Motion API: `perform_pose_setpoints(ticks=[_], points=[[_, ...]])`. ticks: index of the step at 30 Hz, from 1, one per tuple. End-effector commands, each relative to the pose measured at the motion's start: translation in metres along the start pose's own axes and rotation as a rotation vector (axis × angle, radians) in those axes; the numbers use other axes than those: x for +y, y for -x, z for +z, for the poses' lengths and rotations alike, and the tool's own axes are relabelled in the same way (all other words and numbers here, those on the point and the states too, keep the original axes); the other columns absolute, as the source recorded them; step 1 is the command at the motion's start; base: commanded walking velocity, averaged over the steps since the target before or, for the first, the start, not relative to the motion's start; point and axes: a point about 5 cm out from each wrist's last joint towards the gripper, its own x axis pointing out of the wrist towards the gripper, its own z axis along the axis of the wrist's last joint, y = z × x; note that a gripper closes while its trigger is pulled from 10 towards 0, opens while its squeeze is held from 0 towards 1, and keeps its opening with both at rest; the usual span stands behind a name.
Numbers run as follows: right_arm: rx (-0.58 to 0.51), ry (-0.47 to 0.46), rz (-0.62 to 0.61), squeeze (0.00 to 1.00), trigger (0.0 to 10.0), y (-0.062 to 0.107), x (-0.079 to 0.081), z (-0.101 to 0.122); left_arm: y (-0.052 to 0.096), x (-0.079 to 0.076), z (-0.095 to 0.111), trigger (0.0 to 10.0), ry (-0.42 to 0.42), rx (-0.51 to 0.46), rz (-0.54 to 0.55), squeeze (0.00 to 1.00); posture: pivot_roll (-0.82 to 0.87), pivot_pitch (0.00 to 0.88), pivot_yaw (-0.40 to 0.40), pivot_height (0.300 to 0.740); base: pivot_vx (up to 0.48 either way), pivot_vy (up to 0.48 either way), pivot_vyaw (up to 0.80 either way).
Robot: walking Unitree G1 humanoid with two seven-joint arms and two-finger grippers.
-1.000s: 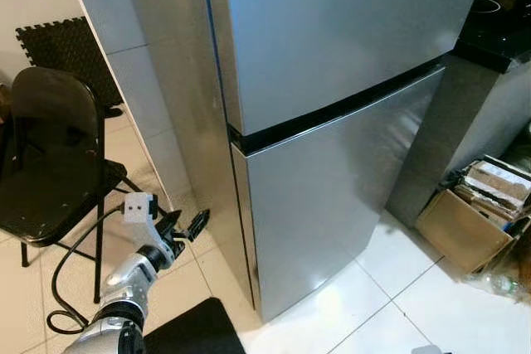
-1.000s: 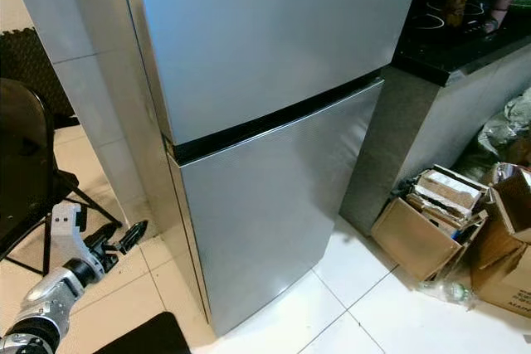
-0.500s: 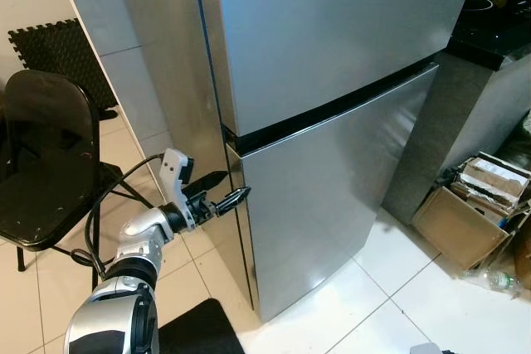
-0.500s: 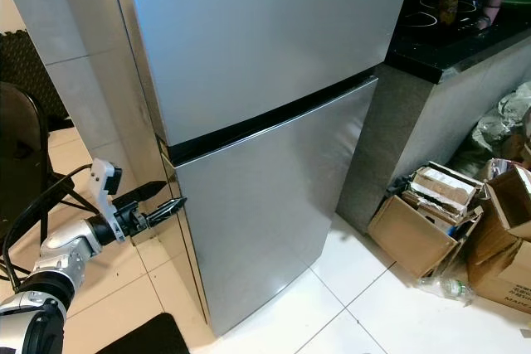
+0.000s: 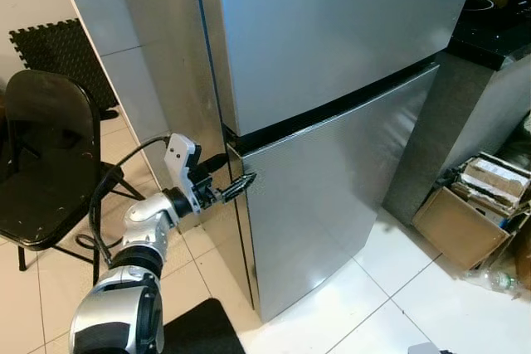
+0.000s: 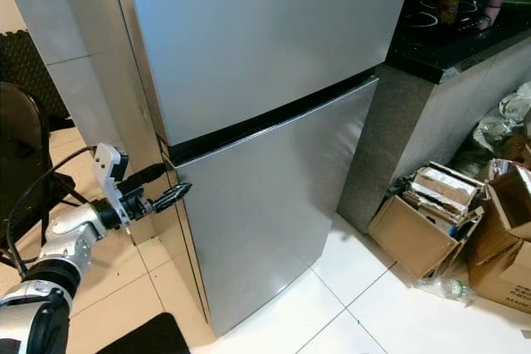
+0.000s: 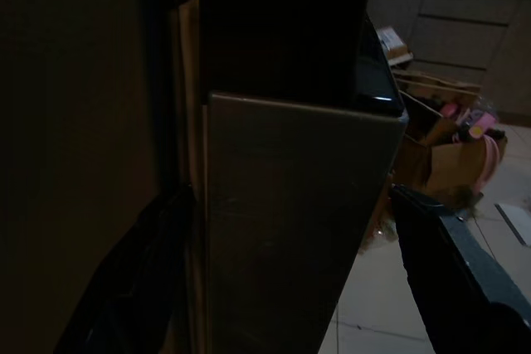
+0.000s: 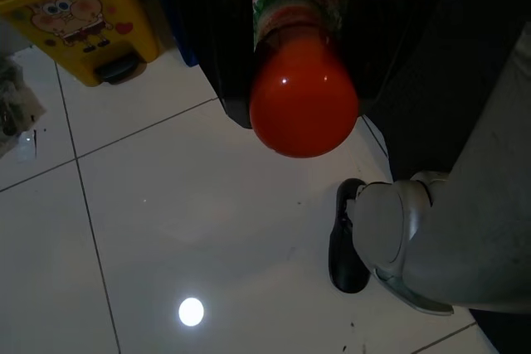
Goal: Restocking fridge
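The silver fridge has an upper door and a lower door, both shut. My left gripper is open at the top left corner of the lower door. In the left wrist view the door's edge stands between the two black fingers. My right gripper hangs low over the white floor tiles, shut on a bottle of orange-red liquid with a printed label.
A black folding chair stands left of the fridge, with a black mat on the floor before it. Cardboard boxes lie at the right under a dark counter. A yellow bin and my foot are near the right gripper.
My left arm has risen from near the floor and reached right to the lower door's top left corner. The view has shifted slightly.
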Motion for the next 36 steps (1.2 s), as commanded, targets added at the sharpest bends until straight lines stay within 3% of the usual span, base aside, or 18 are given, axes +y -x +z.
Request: perform_pose_setpoints(ticks=[1, 7, 20, 36], points=[[-0.003, 0.003, 0.0, 0.0, 10.0, 0.0, 0.0, 0.001, -0.01, -0.008, -0.001, 10.0, 0.006, -0.01, -0.04, 0.0, -0.04, 0.0, 0.0, 0.74, 0.0, 0.0, 0.0], [-0.004, 0.004, -0.001, 0.0, 10.0, 0.0, -0.002, 0.001, -0.018, -0.016, -0.003, 10.0, 0.004, -0.003, -0.087, 0.0, -0.04, 0.0, -0.003, 0.74, 0.0, 0.0, 0.0], [-0.006, 0.001, -0.008, 0.0, 10.0, 0.001, -0.006, 0.002, -0.033, -0.043, -0.011, 10.0, -0.02, 0.038, -0.305, 0.0, -0.04, 0.0, -0.006, 0.74, 0.0, 0.0, 0.0], [-0.005, -0.002, -0.007, 0.0, 10.0, 0.001, -0.005, 0.002, -0.037, -0.054, -0.015, 10.0, -0.001, 0.028, -0.362, 0.0, -0.04, 0.0, -0.008, 0.74, 0.0, 0.0, 0.0]])
